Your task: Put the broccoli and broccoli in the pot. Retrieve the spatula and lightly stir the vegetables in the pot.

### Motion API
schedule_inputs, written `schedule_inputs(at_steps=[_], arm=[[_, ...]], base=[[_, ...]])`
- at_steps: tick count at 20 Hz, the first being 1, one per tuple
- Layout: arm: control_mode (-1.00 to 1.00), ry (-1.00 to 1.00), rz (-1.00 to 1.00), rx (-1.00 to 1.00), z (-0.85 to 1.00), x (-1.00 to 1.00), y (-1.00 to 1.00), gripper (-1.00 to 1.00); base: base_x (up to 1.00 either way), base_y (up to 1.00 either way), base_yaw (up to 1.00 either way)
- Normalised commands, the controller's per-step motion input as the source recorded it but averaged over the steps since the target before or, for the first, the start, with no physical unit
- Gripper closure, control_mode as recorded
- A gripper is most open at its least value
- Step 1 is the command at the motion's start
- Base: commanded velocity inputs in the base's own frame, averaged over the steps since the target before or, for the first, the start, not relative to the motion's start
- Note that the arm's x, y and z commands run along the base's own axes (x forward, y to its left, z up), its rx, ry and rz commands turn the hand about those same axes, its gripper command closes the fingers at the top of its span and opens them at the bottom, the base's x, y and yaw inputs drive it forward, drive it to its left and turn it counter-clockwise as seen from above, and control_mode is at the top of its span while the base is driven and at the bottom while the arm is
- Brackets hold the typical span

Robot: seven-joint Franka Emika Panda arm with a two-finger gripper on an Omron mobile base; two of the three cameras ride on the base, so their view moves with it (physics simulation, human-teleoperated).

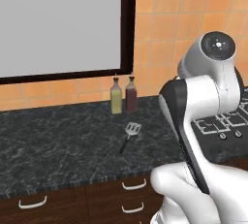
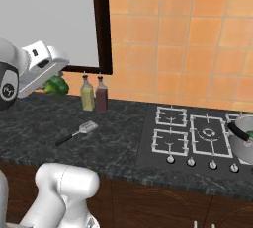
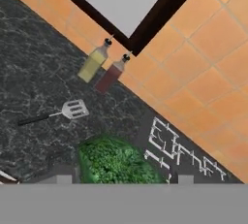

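Observation:
My gripper (image 3: 125,177) is shut on a bumpy green broccoli (image 3: 114,162) that bulges up between the fingertips in the hand view. In the right base view the same broccoli (image 2: 56,85) hangs under the hand at the far left, well above the counter. The spatula (image 2: 79,132) lies flat on the dark counter, slotted head toward the bottles; it also lies below the hand as the spatula (image 3: 58,114) and mid-counter as the spatula (image 1: 131,133). The steel pot (image 2: 242,143) stands on the stove's right burner at the frame edge, with a bit of green inside.
Two bottles, one yellow (image 2: 87,96) and one dark red (image 2: 101,96), stand against the tiled wall behind the spatula. The black gas stove (image 2: 190,135) lies to the right of them. A dark-framed window (image 1: 58,24) is above the counter. Drawers run under the counter's front edge.

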Motion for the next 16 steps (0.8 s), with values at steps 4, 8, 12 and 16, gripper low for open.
schedule_inputs(at_steps=[4, 8, 12, 16], arm=[[-1.00, 0.27, 0.23, 0.03, -0.12, -0.17, 0.11, 1.00], [-1.00, 0.15, 0.16, 0.01, -0.60, 0.19, 0.00, 1.00], [-1.00, 0.01, 0.02, 0.00, -0.09, 0.08, 0.00, 1.00], [-1.00, 0.00, 0.00, 0.00, 0.00, 0.00, 0.00, 1.00]], base=[[0.00, 0.00, 0.00], [0.00, 0.00, 0.00], [0.00, 0.00, 0.00], [0.00, 0.00, 0.00]])
